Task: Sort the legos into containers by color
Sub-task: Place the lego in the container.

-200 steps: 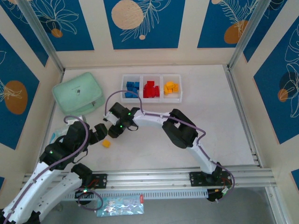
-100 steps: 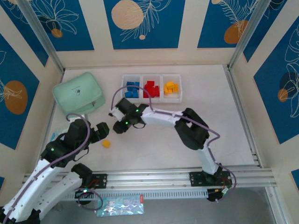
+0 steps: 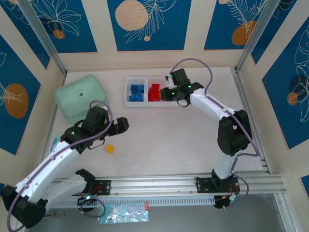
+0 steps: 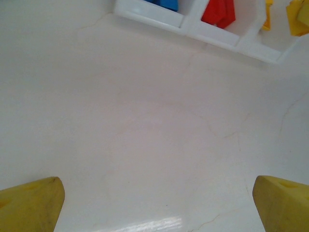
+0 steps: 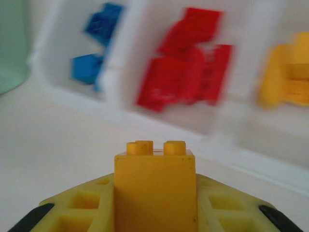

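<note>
Pale, faintly cracked table [image 3: 193, 140] boxed in by cream walls hung with blue leaf-print panels [image 3: 145, 24], with an aluminium rail [image 3: 159, 182] along the near edge. At the far side, a white three-part tray [image 3: 140, 104] with blue bricks [image 3: 137, 93] in the left compartment, red bricks [image 3: 153, 92] in the middle and, seen from the wrist cameras, yellow bricks [image 5: 289, 72] in the right; off to its left, a mint-green box [image 3: 79, 98]. Below the rail, a shiny foil packet [image 3: 123, 212], its print too small to read. Right arm bent sharply at the elbow and stretched up and left, right gripper [image 3: 164, 94] over the tray, jaws pinched on a yellow brick [image 5: 154, 179] with studs up. Left arm angled in from the near left corner, left gripper [image 3: 123, 124] above bare table, jaws spread wide, near a stray yellow brick [image 3: 110, 149] lying well short of the tray
</note>
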`<action>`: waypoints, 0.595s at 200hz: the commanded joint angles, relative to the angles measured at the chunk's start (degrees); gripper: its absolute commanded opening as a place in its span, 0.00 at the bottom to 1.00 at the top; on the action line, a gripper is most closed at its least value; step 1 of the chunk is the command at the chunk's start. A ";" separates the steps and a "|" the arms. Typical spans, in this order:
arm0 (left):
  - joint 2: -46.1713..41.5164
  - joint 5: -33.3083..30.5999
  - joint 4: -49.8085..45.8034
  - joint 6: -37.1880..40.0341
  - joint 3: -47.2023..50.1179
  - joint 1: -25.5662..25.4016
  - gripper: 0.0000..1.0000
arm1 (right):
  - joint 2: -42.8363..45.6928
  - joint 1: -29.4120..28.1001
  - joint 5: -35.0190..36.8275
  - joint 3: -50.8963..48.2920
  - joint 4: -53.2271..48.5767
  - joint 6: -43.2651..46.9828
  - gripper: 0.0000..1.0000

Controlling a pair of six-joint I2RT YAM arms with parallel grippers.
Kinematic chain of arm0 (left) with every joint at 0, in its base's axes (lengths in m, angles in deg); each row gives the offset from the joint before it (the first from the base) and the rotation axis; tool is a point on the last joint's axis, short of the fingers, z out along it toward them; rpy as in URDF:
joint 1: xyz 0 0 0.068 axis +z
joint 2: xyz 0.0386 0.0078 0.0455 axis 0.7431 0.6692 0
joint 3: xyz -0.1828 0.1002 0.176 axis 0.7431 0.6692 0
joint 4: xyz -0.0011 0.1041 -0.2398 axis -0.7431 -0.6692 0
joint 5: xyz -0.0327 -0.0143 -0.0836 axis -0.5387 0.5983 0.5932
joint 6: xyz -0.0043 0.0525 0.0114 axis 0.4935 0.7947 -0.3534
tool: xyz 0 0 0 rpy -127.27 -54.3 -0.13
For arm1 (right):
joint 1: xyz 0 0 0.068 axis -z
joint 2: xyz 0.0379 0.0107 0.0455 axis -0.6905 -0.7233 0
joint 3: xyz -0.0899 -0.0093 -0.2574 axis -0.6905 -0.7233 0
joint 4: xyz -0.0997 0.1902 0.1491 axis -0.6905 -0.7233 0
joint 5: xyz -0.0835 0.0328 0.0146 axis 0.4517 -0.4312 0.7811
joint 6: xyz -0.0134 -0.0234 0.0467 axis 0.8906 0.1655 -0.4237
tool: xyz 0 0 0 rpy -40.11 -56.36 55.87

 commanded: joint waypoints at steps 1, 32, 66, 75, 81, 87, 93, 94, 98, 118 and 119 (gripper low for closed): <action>4.38 4.42 8.43 2.72 -2.73 -0.09 1.00 | -3.45 3.19 2.85 2.48 -2.66 -0.20 0.24; 10.71 6.85 16.41 2.68 -3.51 -0.66 1.00 | -10.70 6.98 5.83 10.22 -4.16 1.39 0.24; 14.97 6.35 19.72 2.83 -4.91 -0.88 1.00 | -18.86 9.26 6.02 20.27 -7.34 2.36 0.34; 15.39 6.05 19.91 2.87 -5.02 -0.88 1.00 | -20.14 9.44 5.96 22.48 -8.56 2.64 0.41; 15.55 5.77 19.87 2.93 -5.10 -0.87 1.00 | -20.51 9.51 5.81 23.42 -9.20 2.76 0.46; 15.62 5.43 19.79 2.98 -5.09 -0.84 1.00 | -20.31 9.36 5.59 23.57 -9.38 2.96 0.49; 15.56 5.16 19.63 3.04 -5.03 -0.84 1.00 | -19.74 9.21 5.45 23.23 -9.11 3.03 0.51; 15.49 5.09 19.62 3.08 -5.03 -0.86 1.00 | -19.65 9.19 5.43 23.09 -9.03 3.03 0.52; 15.45 4.94 19.53 3.05 -4.94 -0.88 1.00 | -19.01 8.98 5.33 22.58 -8.71 3.15 0.53; 14.79 4.23 18.87 3.28 -4.65 -0.80 1.00 | -16.12 7.61 5.88 20.50 -8.59 3.41 0.60; 14.71 4.18 18.80 3.28 -4.66 -0.75 1.00 | -15.95 7.56 5.91 20.41 -8.68 3.35 0.60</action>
